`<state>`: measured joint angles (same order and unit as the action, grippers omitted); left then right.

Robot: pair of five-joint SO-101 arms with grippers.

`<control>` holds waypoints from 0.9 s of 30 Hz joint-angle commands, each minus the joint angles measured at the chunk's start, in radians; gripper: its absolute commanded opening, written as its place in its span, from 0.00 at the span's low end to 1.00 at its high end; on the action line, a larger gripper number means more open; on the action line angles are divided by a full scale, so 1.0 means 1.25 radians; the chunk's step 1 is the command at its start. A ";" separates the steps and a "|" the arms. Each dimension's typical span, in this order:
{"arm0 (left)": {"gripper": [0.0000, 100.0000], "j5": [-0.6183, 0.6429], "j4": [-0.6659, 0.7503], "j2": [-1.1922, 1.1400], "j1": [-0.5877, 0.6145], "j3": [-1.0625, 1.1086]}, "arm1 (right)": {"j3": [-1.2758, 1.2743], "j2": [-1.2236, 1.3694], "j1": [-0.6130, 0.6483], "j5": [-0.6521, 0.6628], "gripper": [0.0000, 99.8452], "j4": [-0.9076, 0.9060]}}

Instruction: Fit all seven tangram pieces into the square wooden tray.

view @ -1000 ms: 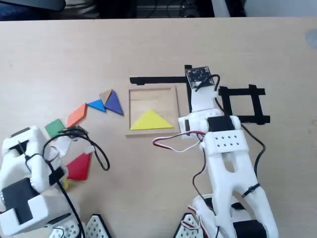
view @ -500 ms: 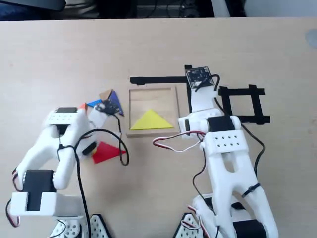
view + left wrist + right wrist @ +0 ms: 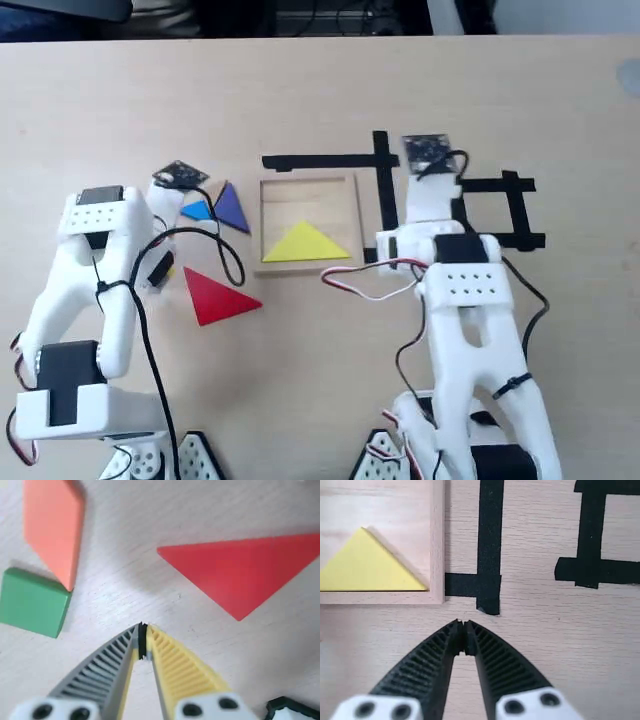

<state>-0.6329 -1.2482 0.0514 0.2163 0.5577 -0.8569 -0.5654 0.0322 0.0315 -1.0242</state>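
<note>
The left gripper (image 3: 142,640) is pinched shut with nothing in it. Its tips are down near the worktop (image 3: 300,90), in the bare patch between the green square (image 3: 32,601) and the big red triangle (image 3: 245,575). The orange parallelogram (image 3: 52,527) lies just past the green square, corner to corner with it.

The red triangle lies flat and loose just beside that gripper, on the side toward the square wooden tray (image 3: 308,180), and well short of the tray itself. Its long edge slants across the worktop and faces the tray, with the square corner pointing back toward the arm bases. The left arm is plainly the nearer one. To my eye it would have to open and close across the triangle's short width, not along the long edge.

One yellow triangle (image 3: 303,243) already sits in the tray against the near rim. The right gripper (image 3: 463,635) is also closed and empty. It hangs just outside the tray's corner by the black tape lines (image 3: 490,545).
</note>
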 commanded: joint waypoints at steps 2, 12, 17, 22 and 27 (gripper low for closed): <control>0.03 0.112 0.099 0.130 -0.030 0.046 | 0.024 -0.004 -0.012 -0.011 0.01 0.026; 0.09 0.387 0.351 0.587 -0.115 0.258 | 0.004 -0.001 -0.011 -0.006 0.01 0.056; 0.20 0.464 0.304 0.620 -0.068 0.306 | 0.004 0.002 -0.010 -0.005 0.01 0.059; 0.20 0.431 0.304 0.621 -0.063 0.361 | 0.001 0.002 -0.010 -0.005 0.01 0.060; 0.20 0.427 0.344 0.621 -0.099 0.427 | 0.001 0.002 -0.010 -0.005 0.01 0.060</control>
<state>-0.0852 -0.8569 0.8094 0.1212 1.0641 -0.8569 -0.5654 0.0307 0.0253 -0.9659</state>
